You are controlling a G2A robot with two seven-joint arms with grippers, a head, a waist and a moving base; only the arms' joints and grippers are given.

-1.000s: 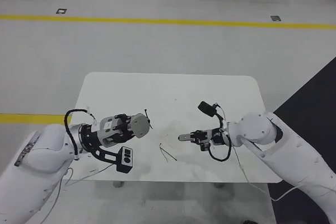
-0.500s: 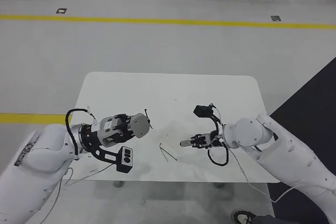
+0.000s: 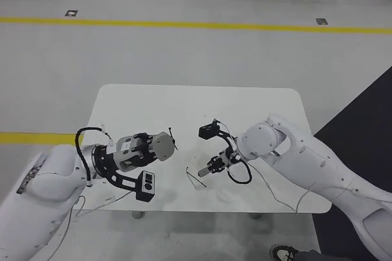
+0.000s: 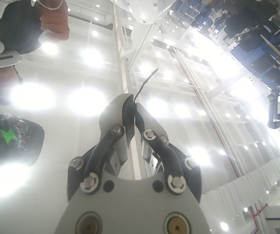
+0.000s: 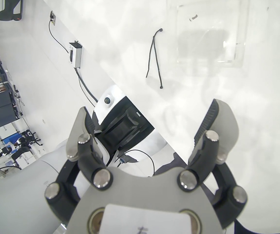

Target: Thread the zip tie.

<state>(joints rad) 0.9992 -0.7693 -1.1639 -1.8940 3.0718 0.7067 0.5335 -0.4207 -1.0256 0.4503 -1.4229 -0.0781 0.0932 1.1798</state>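
Observation:
My left gripper (image 4: 131, 104) is shut on a thin black zip tie (image 4: 145, 83), whose free end sticks out past the fingertips. From above, that gripper (image 3: 172, 146) sits over the table's left part with the tie (image 3: 171, 134) pointing up. Two more black zip ties (image 5: 158, 69) lie crossed in a narrow V on the white table (image 3: 248, 111) near its front edge. My right gripper (image 5: 149, 115) is open and hovers just short of them, nothing between its fingers. From above it (image 3: 204, 172) sits right beside those ties (image 3: 195, 177).
A clear square sheet (image 5: 208, 25) lies flat on the table beyond the loose ties. The table's front edge (image 3: 202, 210) runs close below both grippers. The far half of the table is bare white surface.
My right arm has swung left across the table, bringing its open gripper next to the loose zip ties. The left arm and its held tie have not moved.

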